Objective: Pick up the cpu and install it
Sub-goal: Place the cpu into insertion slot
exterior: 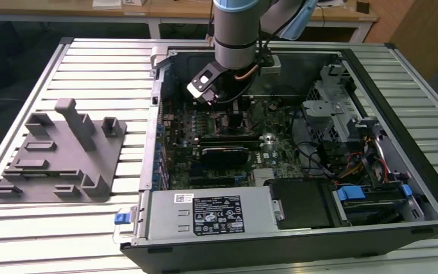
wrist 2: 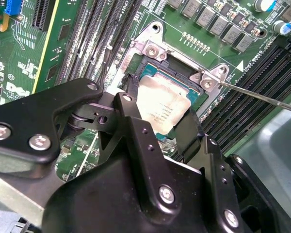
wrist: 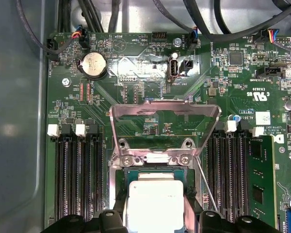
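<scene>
Black two-fingered gripper (wrist 2: 162,97) clamping the small, square, silvery-topped cpu (wrist 2: 164,110) by two opposite edges. The chip lies within the black socket frame (wrist 2: 182,73) of the green motherboard (wrist: 223,77). Just beside the socket frame, the silvery metal load plate (wrist: 165,106) stands hinged open.

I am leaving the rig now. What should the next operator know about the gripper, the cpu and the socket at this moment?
Gripper: shut on the cpu, with a finger on each of two opposite sides.
Cpu: lies level at the open socket on the motherboard. I cannot tell whether it is fully seated.
Done: cpu picked up and brought to the socket.
Left: cpu not yet released; the metal hold-down frame stands raised.
</scene>
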`<state>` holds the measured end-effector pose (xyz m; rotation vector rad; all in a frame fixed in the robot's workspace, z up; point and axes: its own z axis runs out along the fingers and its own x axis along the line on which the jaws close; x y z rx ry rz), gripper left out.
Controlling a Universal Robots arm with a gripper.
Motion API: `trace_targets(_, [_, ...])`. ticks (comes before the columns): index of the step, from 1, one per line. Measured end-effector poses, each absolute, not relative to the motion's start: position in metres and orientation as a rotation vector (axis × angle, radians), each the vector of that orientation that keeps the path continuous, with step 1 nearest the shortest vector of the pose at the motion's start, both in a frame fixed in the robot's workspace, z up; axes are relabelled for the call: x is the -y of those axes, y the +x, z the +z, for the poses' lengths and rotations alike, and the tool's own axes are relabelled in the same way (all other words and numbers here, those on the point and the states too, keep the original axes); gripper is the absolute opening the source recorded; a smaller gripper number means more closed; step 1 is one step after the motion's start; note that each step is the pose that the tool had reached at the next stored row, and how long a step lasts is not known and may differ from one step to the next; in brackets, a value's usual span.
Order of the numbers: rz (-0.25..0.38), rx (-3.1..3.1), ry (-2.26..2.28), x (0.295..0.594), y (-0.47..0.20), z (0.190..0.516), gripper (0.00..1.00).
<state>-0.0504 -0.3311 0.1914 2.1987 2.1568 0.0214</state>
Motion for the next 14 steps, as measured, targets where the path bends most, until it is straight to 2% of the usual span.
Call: trace_targets(14, [0.021,-2.157,2.198,0.3311,-0.0516,0.1911,0.54])
